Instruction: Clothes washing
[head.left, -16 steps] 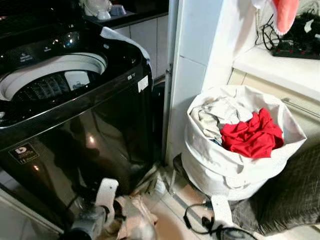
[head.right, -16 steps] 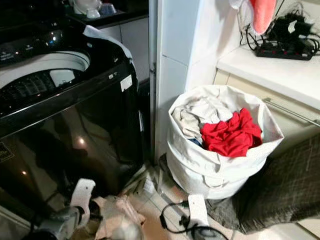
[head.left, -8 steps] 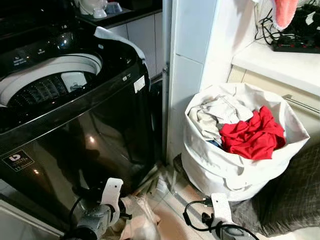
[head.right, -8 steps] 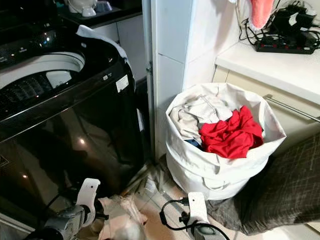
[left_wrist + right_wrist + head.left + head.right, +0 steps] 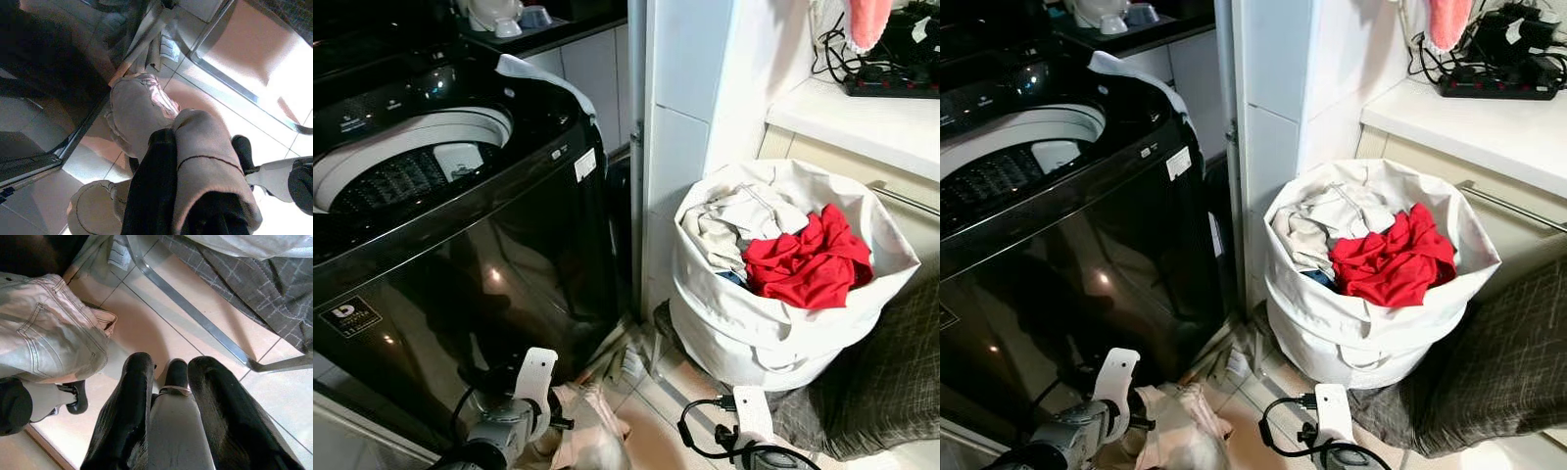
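Left gripper [image 5: 195,196] clamped on pale jeans [image 5: 142,112], hanging limp, soft, fairly heavy. Better hold near waistband. Right gripper [image 5: 168,382] fingers apart, idle above floor [image 5: 205,357]. Washer [image 5: 460,196] open.

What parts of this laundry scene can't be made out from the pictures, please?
- Washing machine drum: in the eye views the dark opening hides whether clothes lie inside.
- Laundry bag: the red garment and pale clothes on top cover whatever lies beneath.
- Left tool: in the left wrist view the beige garment it grips drapes over one finger.
- Control panel labels: too small to read.
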`<state>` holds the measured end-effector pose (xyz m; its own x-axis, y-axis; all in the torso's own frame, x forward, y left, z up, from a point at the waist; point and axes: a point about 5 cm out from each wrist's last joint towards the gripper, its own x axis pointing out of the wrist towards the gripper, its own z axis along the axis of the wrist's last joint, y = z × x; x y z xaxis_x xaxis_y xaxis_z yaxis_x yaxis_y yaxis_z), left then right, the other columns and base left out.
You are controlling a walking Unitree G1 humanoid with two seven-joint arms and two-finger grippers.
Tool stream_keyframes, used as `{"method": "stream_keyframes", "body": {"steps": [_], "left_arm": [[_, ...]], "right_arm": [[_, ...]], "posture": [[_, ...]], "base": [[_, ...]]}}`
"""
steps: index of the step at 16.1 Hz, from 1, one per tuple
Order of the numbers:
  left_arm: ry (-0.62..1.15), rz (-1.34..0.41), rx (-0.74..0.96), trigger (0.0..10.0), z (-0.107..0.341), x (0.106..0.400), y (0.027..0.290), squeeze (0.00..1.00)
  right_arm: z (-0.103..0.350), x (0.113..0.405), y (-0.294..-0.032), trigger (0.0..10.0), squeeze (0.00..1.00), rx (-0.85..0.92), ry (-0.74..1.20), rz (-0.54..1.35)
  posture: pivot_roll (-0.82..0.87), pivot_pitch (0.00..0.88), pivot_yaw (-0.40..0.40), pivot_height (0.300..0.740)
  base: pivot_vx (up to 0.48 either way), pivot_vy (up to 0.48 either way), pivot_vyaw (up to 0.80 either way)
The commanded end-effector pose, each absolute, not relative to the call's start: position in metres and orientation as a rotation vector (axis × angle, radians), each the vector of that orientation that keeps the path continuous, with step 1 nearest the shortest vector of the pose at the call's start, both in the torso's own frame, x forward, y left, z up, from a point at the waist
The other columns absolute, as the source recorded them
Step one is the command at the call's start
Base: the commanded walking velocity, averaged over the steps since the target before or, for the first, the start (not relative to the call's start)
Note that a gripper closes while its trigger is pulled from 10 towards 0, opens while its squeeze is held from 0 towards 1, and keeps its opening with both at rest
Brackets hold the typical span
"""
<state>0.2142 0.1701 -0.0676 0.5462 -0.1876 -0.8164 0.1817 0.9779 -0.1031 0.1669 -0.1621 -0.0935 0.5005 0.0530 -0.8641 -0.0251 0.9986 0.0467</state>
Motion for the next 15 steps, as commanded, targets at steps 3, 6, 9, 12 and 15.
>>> {"method": "stream_keyframes", "body": {"steps": [3,6,9,12,15], "left_arm": [[0.962,-0.222,0.004,10.0,-0.066,0.217,0.170,0.00],[0.974,-0.207,-0.008,10.0,-0.068,0.215,0.170,0.00],[0.965,-0.119,-0.092,10.0,-0.067,0.215,0.176,0.00],[0.929,0.010,-0.077,10.0,-0.063,0.219,0.197,0.00],[0.867,0.007,-0.058,10.0,-0.057,0.224,0.208,0.00]], "right_arm": [[-0.095,0.164,-0.162,10.0,0.00,0.030,1.056,0.045],[-0.095,0.163,-0.163,10.0,0.00,0.026,1.060,0.052],[-0.096,0.163,-0.163,10.0,0.00,0.029,1.061,0.047],[-0.095,0.163,-0.166,10.0,0.00,0.049,1.041,0.020],[-0.089,0.174,-0.174,10.0,0.00,0.046,0.998,0.016]], "posture": [[-0.03,0.000,0.064,0.740],[-0.03,0.000,0.054,0.740],[-0.02,0.000,0.051,0.740],[-0.02,0.000,0.039,0.740],[0.00,0.000,0.017,0.740]], "base": [[0.000,0.000,0.00],[0.000,0.000,0.00],[0.000,0.000,0.00],[0.000,0.000,0.00],[0.000,0.000,0.00]]}}
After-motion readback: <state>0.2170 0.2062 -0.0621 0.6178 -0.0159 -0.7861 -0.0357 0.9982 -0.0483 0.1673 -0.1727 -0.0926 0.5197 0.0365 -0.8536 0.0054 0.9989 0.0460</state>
